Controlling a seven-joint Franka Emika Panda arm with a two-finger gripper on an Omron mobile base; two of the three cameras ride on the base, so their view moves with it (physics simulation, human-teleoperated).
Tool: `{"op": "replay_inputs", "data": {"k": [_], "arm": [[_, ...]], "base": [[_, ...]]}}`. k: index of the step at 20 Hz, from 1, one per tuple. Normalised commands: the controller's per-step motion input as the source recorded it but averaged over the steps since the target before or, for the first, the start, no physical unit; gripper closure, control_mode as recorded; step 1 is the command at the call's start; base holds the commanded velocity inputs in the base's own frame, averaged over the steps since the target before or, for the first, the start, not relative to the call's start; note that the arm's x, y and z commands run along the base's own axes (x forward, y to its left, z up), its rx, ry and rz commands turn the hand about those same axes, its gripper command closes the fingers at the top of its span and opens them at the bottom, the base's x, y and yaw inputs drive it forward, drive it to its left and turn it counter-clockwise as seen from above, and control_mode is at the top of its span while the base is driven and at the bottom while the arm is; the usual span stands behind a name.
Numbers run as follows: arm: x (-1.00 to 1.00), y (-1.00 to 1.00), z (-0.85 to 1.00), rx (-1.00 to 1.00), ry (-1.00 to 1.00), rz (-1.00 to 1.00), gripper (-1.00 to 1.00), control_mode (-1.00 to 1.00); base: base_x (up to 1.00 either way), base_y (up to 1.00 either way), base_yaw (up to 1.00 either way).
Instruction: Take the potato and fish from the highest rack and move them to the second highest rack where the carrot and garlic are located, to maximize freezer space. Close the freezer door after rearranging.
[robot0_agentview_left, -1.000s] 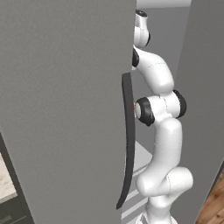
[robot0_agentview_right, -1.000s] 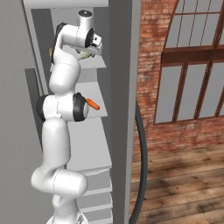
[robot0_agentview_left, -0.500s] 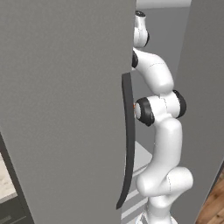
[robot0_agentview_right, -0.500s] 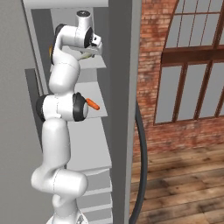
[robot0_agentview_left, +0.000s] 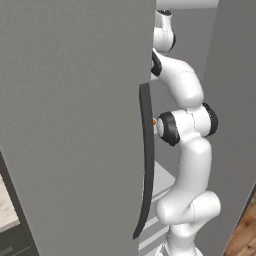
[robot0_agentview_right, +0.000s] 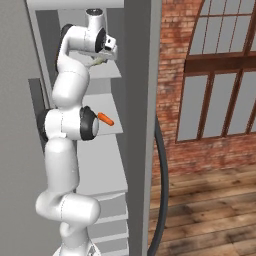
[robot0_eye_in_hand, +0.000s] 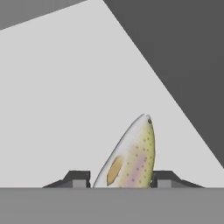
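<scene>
Fish (robot0_eye_in_hand: 131, 159) is held just above the highest rack (robot0_eye_in_hand: 65, 109), flanked at nine and three o'clock by the fingertips (robot0_eye_in_hand: 78, 178) of the gripper (robot0_eye_in_hand: 120, 180), clamped on it; long axis points toward one o'clock.

Fish (robot0_eye_in_hand: 131, 159): showing pale cream belly shading to yellow-green, speckled with small dark dots, pinkish blush along the flank, orange-tan fin patch. Highest rack (robot0_eye_in_hand: 78, 100) under it appearing plain light grey, freezer wall behind reading darker grey. Carrot (robot0_agentview_right: 105, 119) glowing bright orange on the light-grey second highest rack (robot0_agentview_right: 112, 127). Freezer door (robot0_agentview_left: 70, 125) showing matte grey with a dark, near-black handle (robot0_agentview_left: 146, 165). Arm (robot0_agentview_right: 67, 90) showing white with dark joints. Brick wall (robot0_agentview_right: 172, 75) running red-brown; floor (robot0_agentview_right: 215, 210) showing brown wood planks.
</scene>
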Motion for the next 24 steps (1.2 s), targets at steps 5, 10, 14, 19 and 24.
{"op": "replay_inputs", "data": {"k": [5,10,14,19,24], "arm": [[-0.94,-0.32,-0.3,0.0,-0.28,0.0,1.0,-1.0],[-1.0,-0.33,-0.37,0.0,-0.25,0.0,1.0,-1.0],[-1.0,-0.35,-0.33,0.0,-0.27,0.0,1.0,-1.0],[-1.0,-0.31,-0.37,0.0,-0.14,0.0,1.0,-1.0],[-0.79,-0.12,-0.45,0.0,0.01,0.0,1.0,-1.0]], "base": [[0.0,0.0,0.0],[0.0,0.0,0.0],[0.0,0.0,0.0],[0.0,0.0,0.0],[0.0,0.0,0.0]]}}
